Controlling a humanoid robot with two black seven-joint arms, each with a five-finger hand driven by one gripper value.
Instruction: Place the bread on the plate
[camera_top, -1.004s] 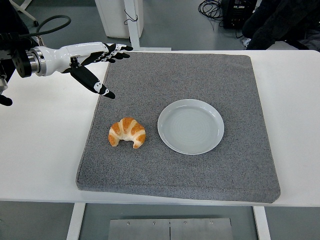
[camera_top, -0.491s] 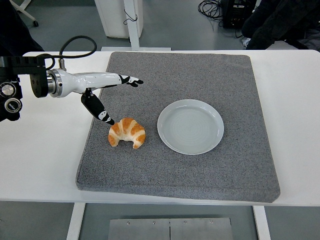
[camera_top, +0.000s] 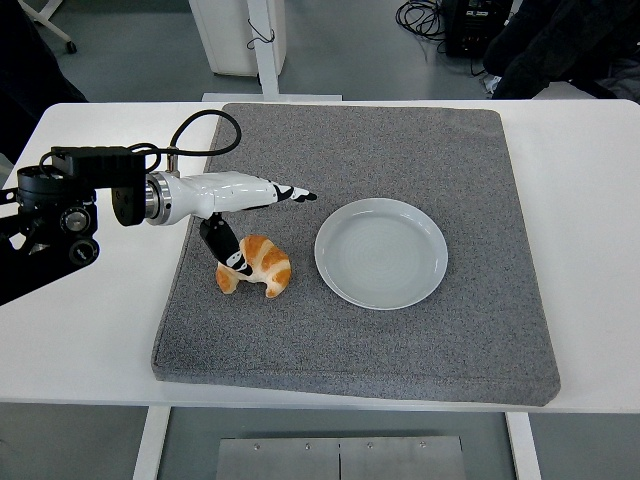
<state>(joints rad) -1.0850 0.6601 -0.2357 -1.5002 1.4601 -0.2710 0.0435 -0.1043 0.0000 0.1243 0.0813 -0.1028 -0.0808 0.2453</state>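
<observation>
Since the earlier frames, the left hand (camera_top: 245, 210) has travelled from the far left corner of the mat down and rightward, and now sits directly over the golden-brown crescent-shaped croissant (camera_top: 256, 266). Its white-and-black fingers (camera_top: 285, 193) extend flat toward the plate, while the black thumb (camera_top: 226, 249) angles downward and meets the croissant's upper left edge. The hand is spread, not closed; nothing is pinched. Whether the thumb tip presses the crust or only overlaps it from this angle cannot be confirmed from the single overhead view.

The croissant lies on the grey textured rectangular mat (camera_top: 400, 150), just beside the left rim of the round pale-blue ceramic plate (camera_top: 381, 252), apart from it by a narrow strip of mat. The plate is empty. The mat covers the middle of the white table (camera_top: 590, 200) and likely serves to keep both items from sliding.

The open posture, fingers above and thumb below-left, reads as a pre-grasp bracket: the digits are placed on opposite sides of the bread so that closing would clamp it across its width. The task stands at the approach-to-grasp step; lifting and transfer are not yet done. The right arm is not in view.
</observation>
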